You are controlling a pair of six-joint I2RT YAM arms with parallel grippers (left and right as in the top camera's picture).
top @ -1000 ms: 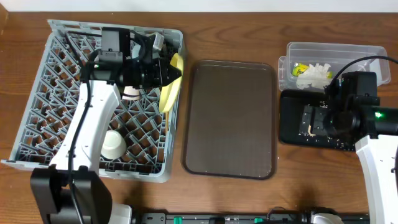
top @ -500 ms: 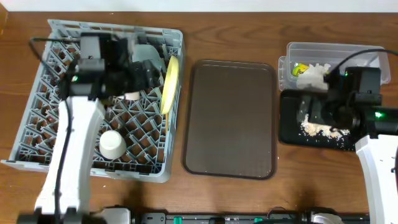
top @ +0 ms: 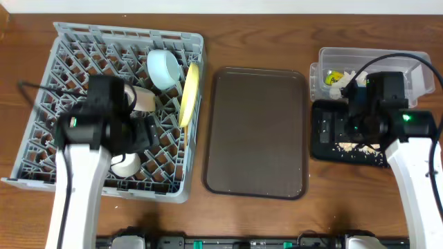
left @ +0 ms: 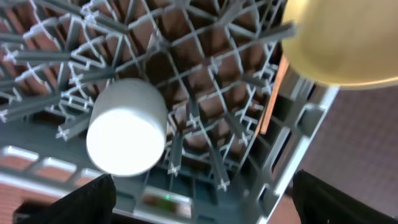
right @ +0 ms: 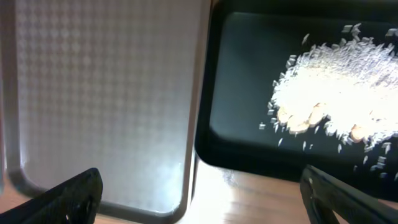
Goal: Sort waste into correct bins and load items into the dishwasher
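1. Fingers of the left gripper stand wide apart with nothing between them. A second ago they were clamped shut up by the plate; now it has let go and backed off over the rack's near rows.
2. Right under it, the white bowl sits among the pegs.
3. Further out, the plate stands on edge by the rack's right wall, and the blue bowl sits just beside it at the far end.
4. Over to the right gripper: it is spread open too, holding nothing, above the black tray, where the grains now lie scattered.
5. Behind that, the paper and wrapper rest in the clear tub.
6. My call: with the plate released, the loading looks finished, and the brown tray shows nothing left to sort.
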